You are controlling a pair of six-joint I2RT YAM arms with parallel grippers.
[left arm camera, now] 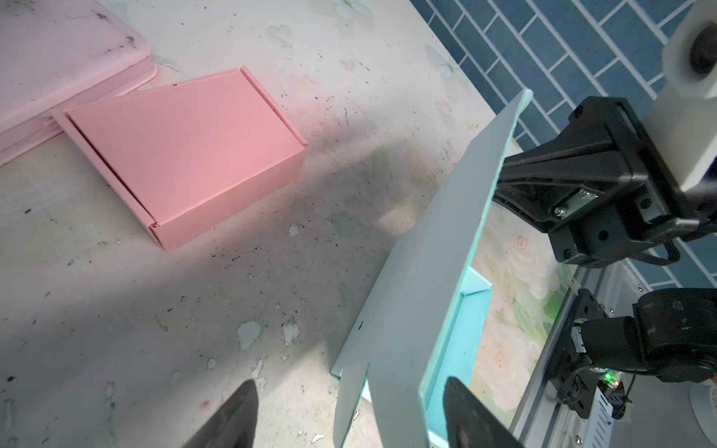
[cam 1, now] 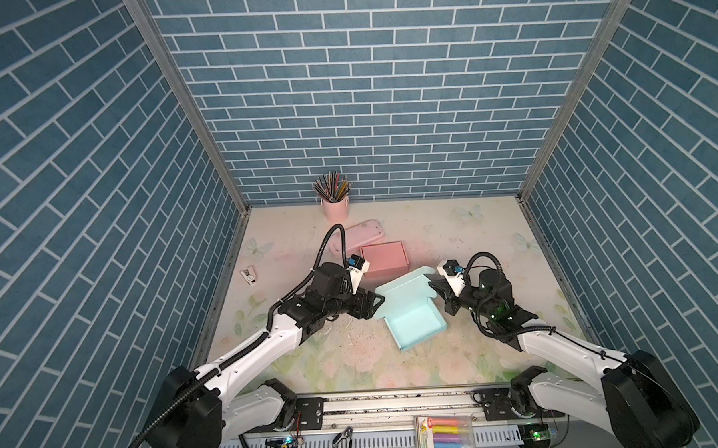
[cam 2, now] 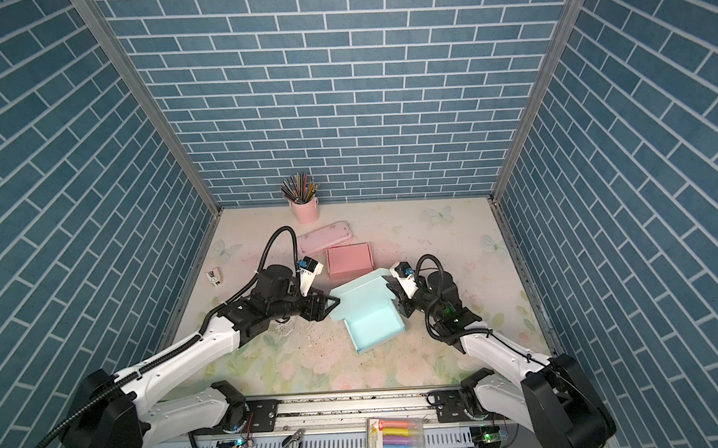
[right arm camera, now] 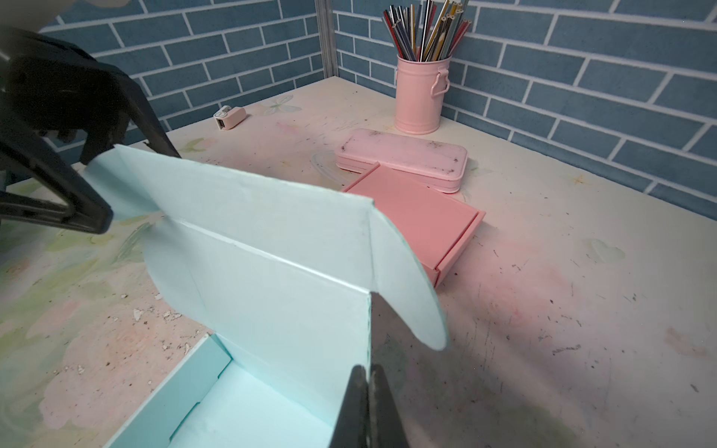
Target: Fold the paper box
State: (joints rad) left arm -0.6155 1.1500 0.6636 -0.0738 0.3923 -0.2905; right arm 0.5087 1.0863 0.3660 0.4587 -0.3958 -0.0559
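The light blue paper box (cam 1: 416, 324) (cam 2: 374, 322) sits mid-table in both top views, its tray open upward and its lid (right arm camera: 271, 252) (left arm camera: 434, 271) raised. My right gripper (cam 1: 431, 285) (cam 2: 389, 284) (right arm camera: 368, 372) is shut on the lid's right side edge, just under the rounded side flap (right arm camera: 411, 294). My left gripper (cam 1: 379, 301) (cam 2: 333, 303) (left arm camera: 351, 391) is open at the lid's left edge. Its fingers straddle the left flap and do not press it.
A folded pink box (cam 1: 383, 259) lies just behind the blue one, against a pink pencil case (cam 1: 355, 235). A pink cup of pencils (cam 1: 335, 203) stands at the back wall. A small white item (cam 1: 248, 275) lies at the left. A marker pack (cam 1: 443, 433) sits on the front rail.
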